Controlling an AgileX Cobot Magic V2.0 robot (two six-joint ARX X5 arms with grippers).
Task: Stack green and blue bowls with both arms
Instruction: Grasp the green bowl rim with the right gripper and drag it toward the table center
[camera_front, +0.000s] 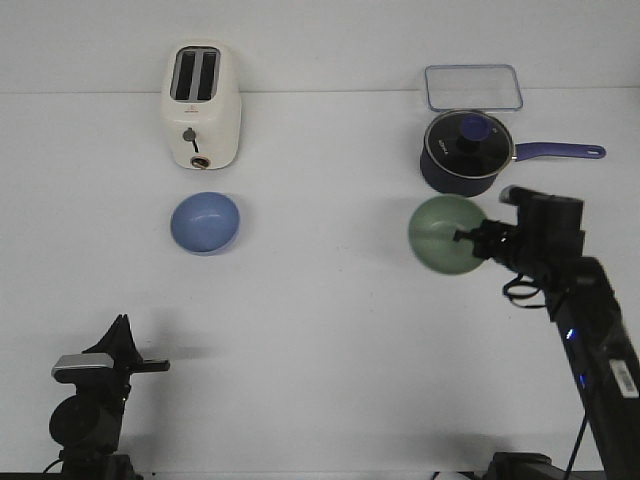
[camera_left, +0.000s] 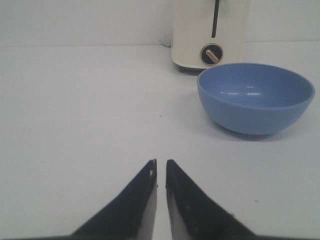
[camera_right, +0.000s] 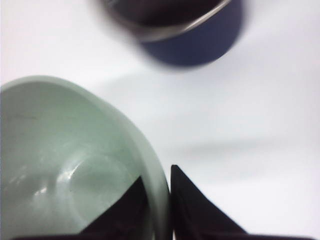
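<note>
The blue bowl (camera_front: 206, 222) stands upright on the white table in front of the toaster; it also shows in the left wrist view (camera_left: 256, 97). The green bowl (camera_front: 443, 235) is lifted off the table and tilted on its side, held by my right gripper (camera_front: 473, 238), which is shut on its rim. In the right wrist view one finger is inside the green bowl (camera_right: 65, 160) and the other outside its wall. My left gripper (camera_front: 150, 366) is low at the near left, shut and empty, its tips (camera_left: 160, 167) almost touching, well short of the blue bowl.
A cream toaster (camera_front: 201, 104) stands at the back left. A dark navy lidded saucepan (camera_front: 466, 152) with a long handle sits just behind the green bowl, and a clear lidded container (camera_front: 472, 87) behind that. Bare white table lies between the two bowls.
</note>
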